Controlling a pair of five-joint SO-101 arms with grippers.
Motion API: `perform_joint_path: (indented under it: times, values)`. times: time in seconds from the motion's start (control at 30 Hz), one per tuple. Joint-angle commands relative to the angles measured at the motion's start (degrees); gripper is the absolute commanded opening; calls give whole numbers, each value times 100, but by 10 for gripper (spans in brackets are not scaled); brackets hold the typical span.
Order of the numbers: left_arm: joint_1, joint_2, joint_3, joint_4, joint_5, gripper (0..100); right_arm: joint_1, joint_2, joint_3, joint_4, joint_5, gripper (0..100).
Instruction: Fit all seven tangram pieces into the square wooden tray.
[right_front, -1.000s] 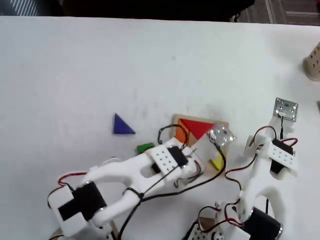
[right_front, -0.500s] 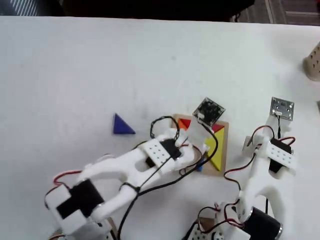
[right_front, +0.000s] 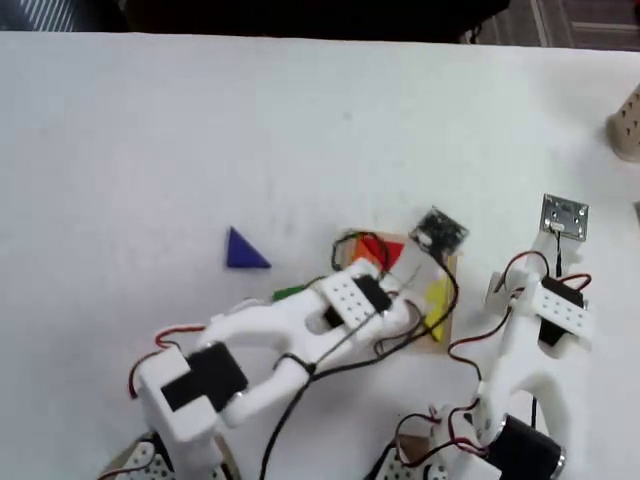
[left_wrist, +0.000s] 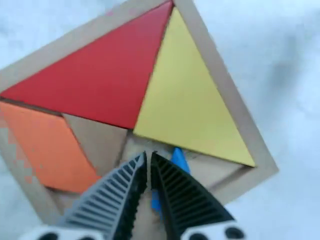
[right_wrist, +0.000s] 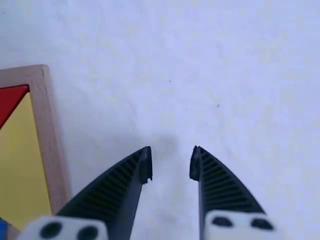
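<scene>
Over the tray: one hand works an open slot while the other waits alongside.

High view: we find the left arm (right_front: 300, 325) lying across the wooden tray (right_front: 437, 342). A blue triangle (right_front: 245, 250) and a green piece (right_front: 290, 294) sit well back from its hand, unfitted. Left wrist view: the left gripper (left_wrist: 148, 156), closed to a slit with no evident grasp, sits over bare tray floor. A small blue piece (left_wrist: 178, 156) lies just beside one fingertip, below the yellow triangle (left_wrist: 187, 105); we judge it is being nudged home. Right wrist view: the right gripper (right_wrist: 170, 162), spread and empty, hovers over the table (right_wrist: 225, 60) beside the tray rim, probably to stay clear.

From high above we look down over the whole worktop (right_front: 150, 130); our two wrist cameras hang close over it, and all three share the tray (left_wrist: 222, 80).
</scene>
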Motion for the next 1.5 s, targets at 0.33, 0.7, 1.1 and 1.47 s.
perform_joint_path:
  times: [0.33,0.7,1.1,1.47]
  values:
    - [611,-119,-360,70,53,38,-66,-13,-237,57,79,134]
    - [207,-2791,958,633,44,42,-75,4,-237,57,79,134]
    - [743,-2237,1644,-290,-607,38,-180,13,-237,57,79,134]
    - [-330,-1402,1178,-949,18,37,-180,22,-237,57,79,134]
